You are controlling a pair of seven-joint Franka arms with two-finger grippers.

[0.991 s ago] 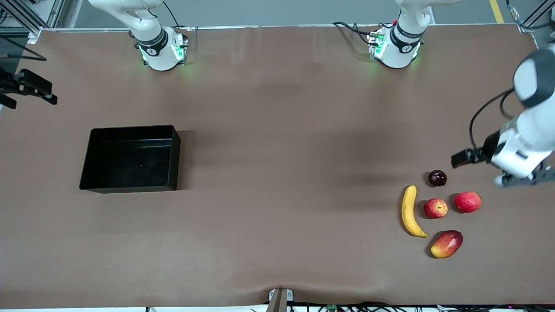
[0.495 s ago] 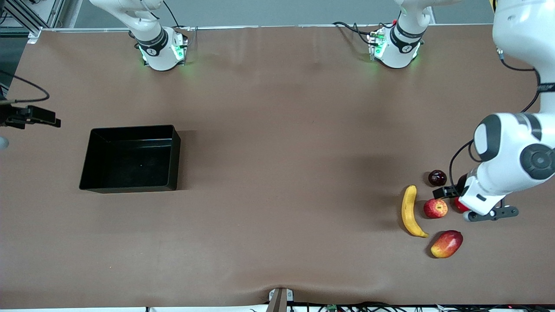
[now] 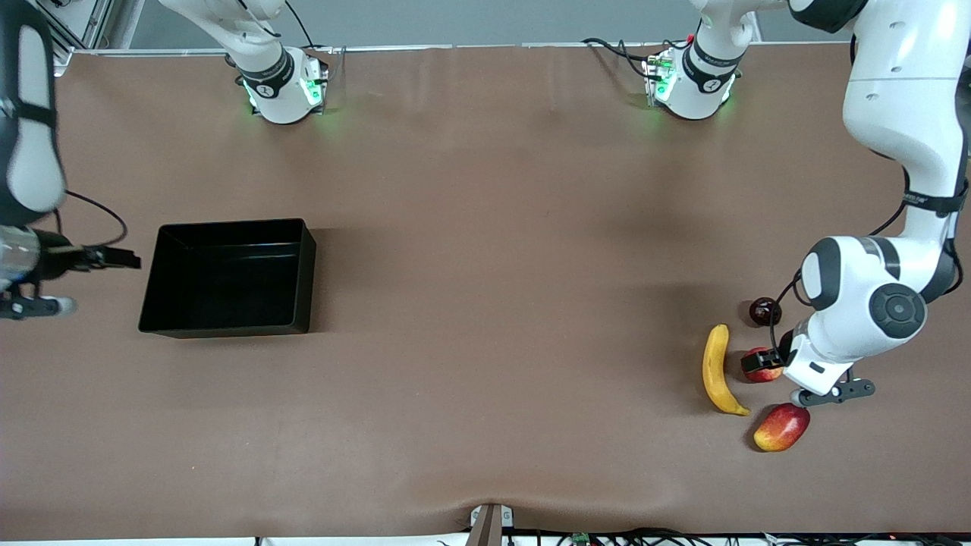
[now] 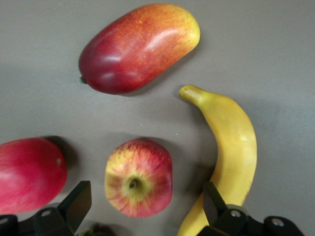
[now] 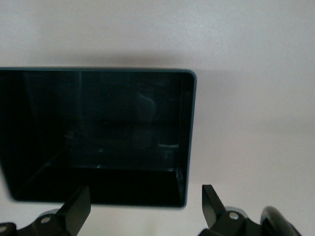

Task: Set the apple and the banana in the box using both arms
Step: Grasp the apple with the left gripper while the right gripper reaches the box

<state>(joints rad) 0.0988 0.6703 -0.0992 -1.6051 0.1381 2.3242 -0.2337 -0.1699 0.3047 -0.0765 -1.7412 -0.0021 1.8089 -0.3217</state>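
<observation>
- Brown matting covers the whole table [image 3: 485, 303], smooth and plain, with a metal rail along the edge where the two arm bases stand.
- Grey floor and frame struts show past that rail at the corners.
- The box [image 3: 227, 277] sits toward the right arm's end of the table, black, low-walled, with nothing in it; the right wrist view looks straight down into it [image 5: 98, 137].
- The right gripper [image 3: 45, 284] hangs just off the box's outer wall, at the table's edge; its fingers [image 5: 76, 209] stand wide apart with nothing between them.
- A wide stretch of bare matting runs from the box to the fruit at the left arm's end.
- The apple [image 3: 761, 365] lies on the mat with the banana [image 3: 717, 370] just beside it, the two apart.
- A mango [image 3: 782, 427] lies nearer the front camera than the apple, and a dark plum [image 3: 764, 311] lies farther from it.
- A plain red fruit [image 4: 27, 174] lies close beside the apple, hidden under the arm in the front view.
- The left gripper [image 4: 145, 209] is over the apple, spread wide, one finger [image 4: 76, 204] between apple and red fruit, the other over the banana; it grips nothing.
</observation>
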